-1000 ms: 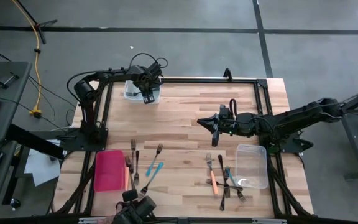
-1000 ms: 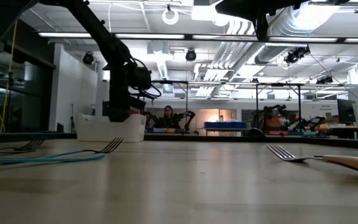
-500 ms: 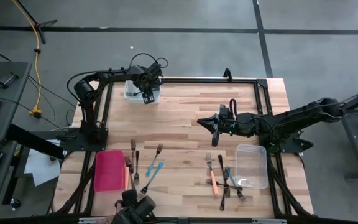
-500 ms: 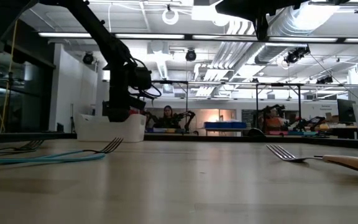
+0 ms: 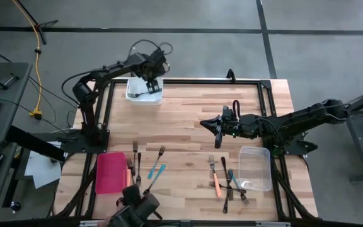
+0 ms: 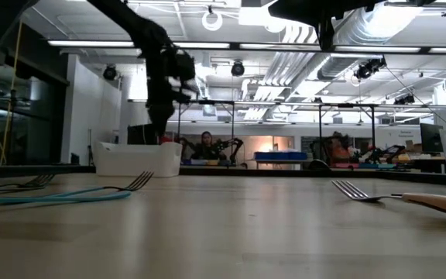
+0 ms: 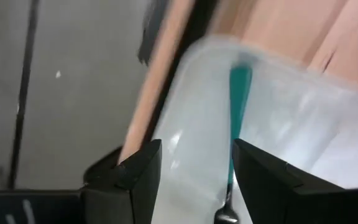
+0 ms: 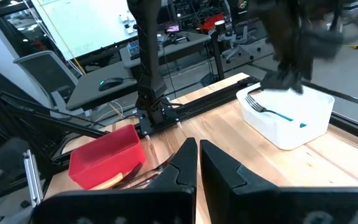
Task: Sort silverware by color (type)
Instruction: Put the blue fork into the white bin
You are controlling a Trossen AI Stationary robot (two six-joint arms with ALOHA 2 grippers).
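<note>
The left hand (image 5: 149, 74), fingers spread, hangs above the white tub (image 5: 145, 92) holding a teal fork (image 7: 238, 99), while the right hand (image 5: 210, 124) is pressed together over the table (image 5: 188, 120).

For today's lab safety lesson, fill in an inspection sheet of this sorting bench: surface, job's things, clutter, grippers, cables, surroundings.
Surface: wooden table, black-framed.
Job's things: teal fork in white tub; forks beside red tray; more forks by clear tub.
Clutter: nothing seen.
Grippers: left gripper open above the white tub; right gripper shut, empty, mid-table.
Cables: yellow cable on floor, left.
Surroundings: workshop; person seated far behind.
</note>
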